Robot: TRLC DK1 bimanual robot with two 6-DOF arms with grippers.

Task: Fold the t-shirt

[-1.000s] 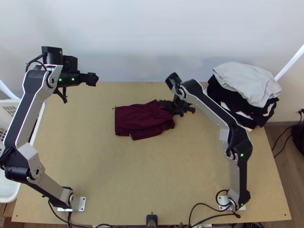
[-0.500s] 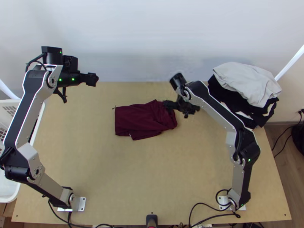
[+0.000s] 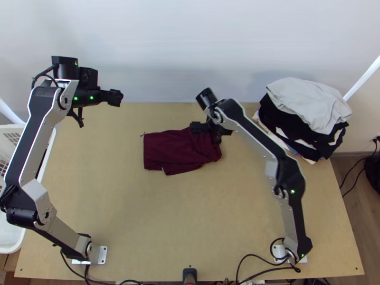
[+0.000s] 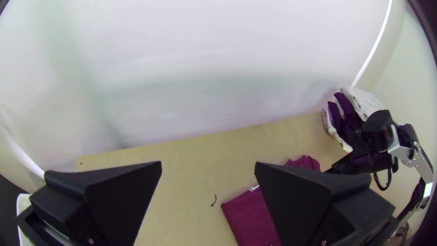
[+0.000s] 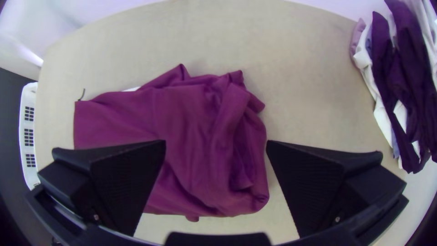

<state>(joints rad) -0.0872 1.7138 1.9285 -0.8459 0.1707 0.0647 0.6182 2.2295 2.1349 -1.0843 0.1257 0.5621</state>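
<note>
Right gripper [image 5: 217,145] wide open over the maroon t-shirt [image 3: 171,152] on the table [image 3: 190,213], left gripper [image 4: 208,166] open too, and if the right, height hard to judge, pinches only the rumpled top layer, the fold could skew!

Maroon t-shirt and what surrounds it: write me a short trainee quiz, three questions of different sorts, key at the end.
1. True or false: near the maroon t-shirt, the right gripper has its jaws wide open.
2. Multiple choice: in the top view, what lies uppermost on the clothes pile?
A) a black garment
B) a light grey garment
C) a blue towel
3. Fill in the blank: in the top view, the more rumpled end of the maroon t-shirt lies toward the ____ side of the picture.

Key: 1. True; 2. B; 3. right
</note>
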